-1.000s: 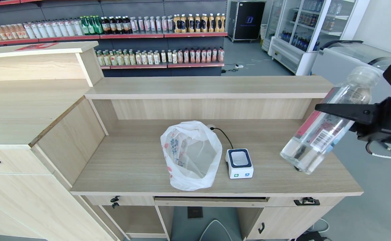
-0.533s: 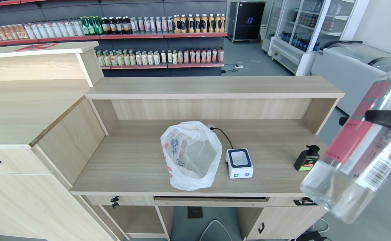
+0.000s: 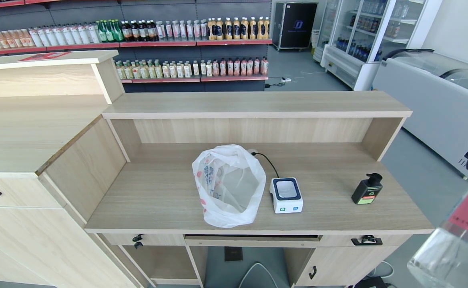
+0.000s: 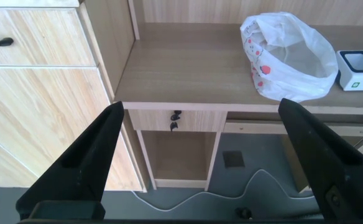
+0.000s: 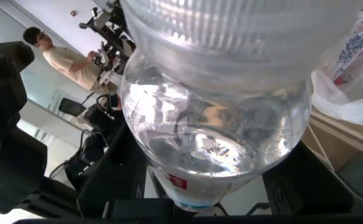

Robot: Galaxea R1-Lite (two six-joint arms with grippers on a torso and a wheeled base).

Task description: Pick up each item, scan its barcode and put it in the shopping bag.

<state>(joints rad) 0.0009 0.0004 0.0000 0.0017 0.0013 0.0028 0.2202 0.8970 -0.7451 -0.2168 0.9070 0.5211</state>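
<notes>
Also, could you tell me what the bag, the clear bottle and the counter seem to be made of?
Bag: probably thin plastic film; translucent white, crinkled and slumped.
Clear bottle: likely glossy clear plastic; see-through ribbed wall with bright highlights.
Counter: matt wood-look board; the even pale grain suggests laminate, though solid wood cannot be ruled out.

My left gripper [image 4: 201,109] is held well above table height at the near left, its fingers [image 4: 82,168] spread wide with nothing between them. My right gripper [image 5: 181,186] sits at the near right, pulled in close, its fingers clamped around a tilted clear water bottle [image 5: 219,112].
</notes>
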